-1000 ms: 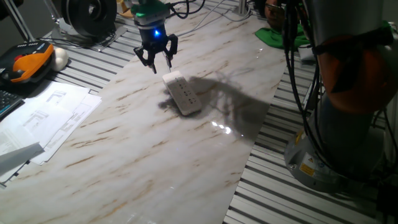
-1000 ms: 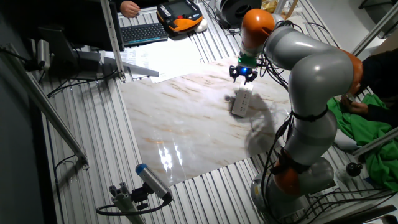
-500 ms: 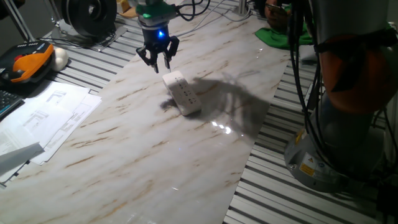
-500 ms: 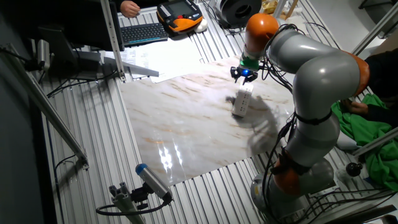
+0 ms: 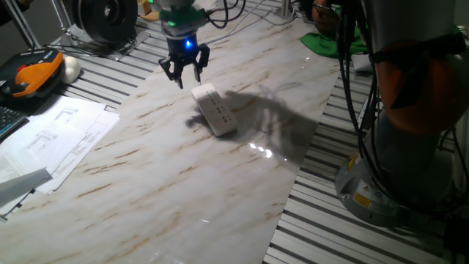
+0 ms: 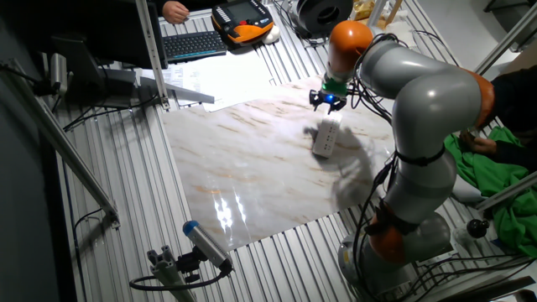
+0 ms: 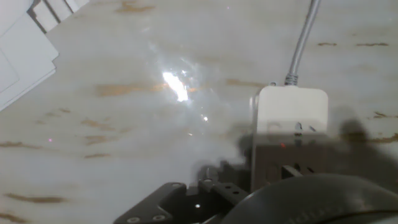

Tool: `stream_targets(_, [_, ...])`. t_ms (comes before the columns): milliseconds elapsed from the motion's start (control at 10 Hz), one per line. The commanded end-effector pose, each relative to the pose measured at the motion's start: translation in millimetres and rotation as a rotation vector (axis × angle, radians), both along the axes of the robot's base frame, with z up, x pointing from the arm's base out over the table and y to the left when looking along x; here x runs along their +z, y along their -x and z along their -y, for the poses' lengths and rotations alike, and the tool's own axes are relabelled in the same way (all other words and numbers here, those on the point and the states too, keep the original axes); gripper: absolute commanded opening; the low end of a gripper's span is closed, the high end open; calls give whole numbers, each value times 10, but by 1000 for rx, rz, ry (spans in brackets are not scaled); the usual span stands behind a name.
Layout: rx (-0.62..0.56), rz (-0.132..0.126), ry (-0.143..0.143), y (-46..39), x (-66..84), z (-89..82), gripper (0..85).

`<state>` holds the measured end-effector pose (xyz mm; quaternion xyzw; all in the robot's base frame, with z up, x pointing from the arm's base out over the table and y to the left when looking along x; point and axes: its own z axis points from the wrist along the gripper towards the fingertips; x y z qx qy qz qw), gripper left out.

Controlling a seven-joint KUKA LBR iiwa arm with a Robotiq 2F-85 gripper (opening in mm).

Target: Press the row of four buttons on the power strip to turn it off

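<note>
The power strip [image 5: 215, 110] is a small white oblong block lying on the marble tabletop [image 5: 146, 176], also seen in the other fixed view [image 6: 325, 137]. Small dark marks run along its top; the row of four buttons is too small to make out. In the hand view the strip's end [image 7: 291, 115] lies at the right, and its cord [image 7: 302, 37] leads away. My gripper [image 5: 187, 76] hangs just above and behind the strip's far end [image 6: 328, 104]. Its fingers [image 5: 178, 75] are spread, with a gap between them and nothing held.
White paper sheets [image 5: 58, 136] lie at the table's left, with an orange-and-black handset [image 5: 33, 73] behind them. A green cloth [image 5: 326, 40] lies at the far right. The arm's base [image 5: 410, 147] stands off the right edge. A keyboard [image 6: 193, 42] sits beyond the table.
The gripper has lowered slightly and shifted a little toward the strip's far end. The power strip has not moved.
</note>
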<state>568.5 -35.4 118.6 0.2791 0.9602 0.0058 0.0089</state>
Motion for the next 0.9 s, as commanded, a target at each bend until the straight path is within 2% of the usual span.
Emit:
stream_targets(0, [2,0,-6,-44,-136,24,510])
stream_targets(200, [12,12,-18,-115,-341,86,510])
stream_targets(400, [20,8,-38,-177,-457,130,510])
stream_targets(600, [23,-6,-44,-172,-495,166,510])
stream_targets(800, [30,-8,-55,-142,-538,218,510])
